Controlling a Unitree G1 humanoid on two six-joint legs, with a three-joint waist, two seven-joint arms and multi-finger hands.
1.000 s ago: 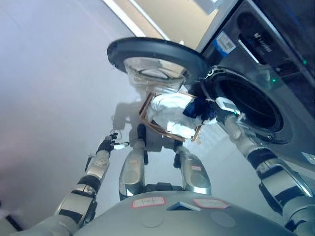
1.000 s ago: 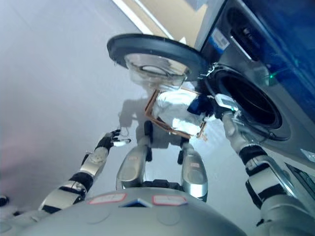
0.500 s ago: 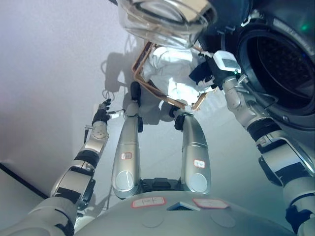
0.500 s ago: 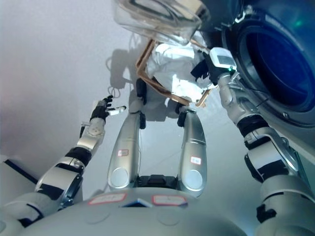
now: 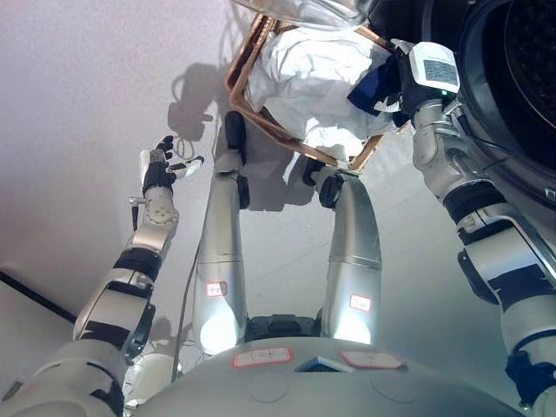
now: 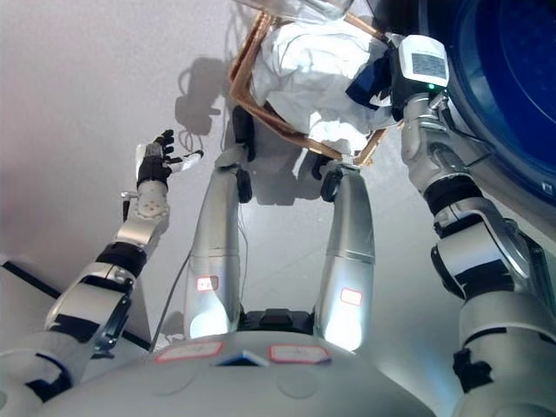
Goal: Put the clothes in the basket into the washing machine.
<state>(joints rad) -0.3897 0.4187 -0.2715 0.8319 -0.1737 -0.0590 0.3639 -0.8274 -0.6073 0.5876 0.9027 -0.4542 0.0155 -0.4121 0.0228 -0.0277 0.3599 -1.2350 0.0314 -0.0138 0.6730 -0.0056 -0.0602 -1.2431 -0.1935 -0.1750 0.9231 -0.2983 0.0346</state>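
A copper-framed basket [image 5: 236, 87] stands on the floor at the top of both eye views, full of white clothes [image 5: 304, 78]. A dark blue cloth [image 5: 372, 89] lies at its right side. My right hand [image 5: 397, 82] reaches over the basket's right rim and touches the blue cloth; its fingers are hidden in the fabric. My left hand [image 5: 160, 167] hangs out to the left over bare floor, open and away from the basket. The washing machine's dark round opening [image 5: 521, 78] shows at the upper right.
The glass bowl of the machine's open door [image 5: 304, 7] hangs just above the basket at the top edge. The grey machine front runs down the right side. Pale floor spreads to the left, with a dark line [image 5: 35, 291] at the lower left.
The whole picture has shifted as the camera tilted down, so basket and machine sit higher in view. My right hand stays at the blue cloth; the left hand stays out to the side.
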